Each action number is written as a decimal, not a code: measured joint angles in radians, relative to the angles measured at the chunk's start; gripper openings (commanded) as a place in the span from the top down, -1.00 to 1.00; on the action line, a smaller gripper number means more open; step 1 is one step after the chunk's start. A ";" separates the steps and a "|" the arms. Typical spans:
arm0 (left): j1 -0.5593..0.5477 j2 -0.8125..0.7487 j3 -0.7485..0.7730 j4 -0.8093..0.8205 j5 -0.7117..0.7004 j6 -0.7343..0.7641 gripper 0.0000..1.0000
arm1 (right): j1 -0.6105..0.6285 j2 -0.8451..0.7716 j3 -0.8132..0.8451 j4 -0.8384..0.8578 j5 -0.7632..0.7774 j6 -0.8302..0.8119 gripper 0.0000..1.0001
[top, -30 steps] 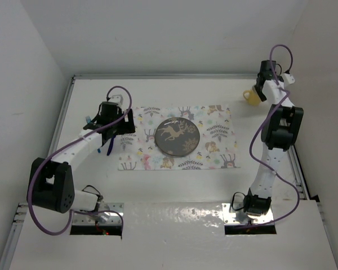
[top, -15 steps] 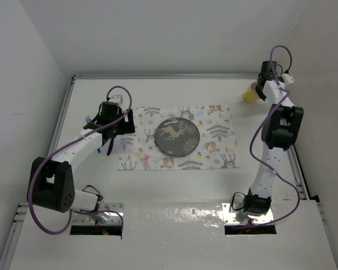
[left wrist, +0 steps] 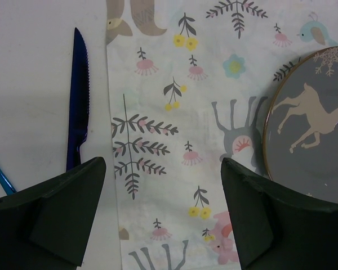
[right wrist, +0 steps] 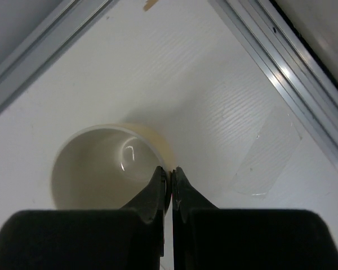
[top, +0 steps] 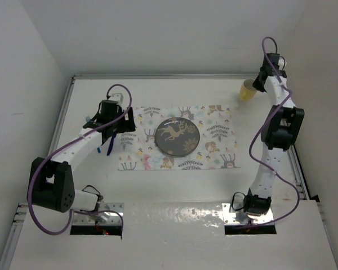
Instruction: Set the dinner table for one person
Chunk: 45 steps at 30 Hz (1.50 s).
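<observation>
White surface fills the middle of the top view, with the mat and plate at centre. At upper right, the right claw pinches the yellow cup by its thin rim; so slim a grip could let it swing or slip. At left, the left claw gapes wide and empty beside the blue knife.

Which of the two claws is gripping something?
The right claw, pinched on the rim of the yellow cup; the left claw is open over the mat, holding nothing.
</observation>
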 measured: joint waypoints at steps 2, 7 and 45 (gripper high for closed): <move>0.000 0.000 0.004 0.000 -0.001 0.002 -0.62 | 0.014 -0.005 0.021 -0.014 -0.025 -0.111 1.00; 0.000 0.000 0.010 -0.002 -0.006 0.003 -0.63 | 0.113 -0.043 0.027 -0.039 -0.073 -0.416 1.00; 0.000 -0.023 0.010 0.002 -0.013 0.006 -0.62 | 0.215 -0.212 -0.405 0.130 -0.608 -0.959 1.00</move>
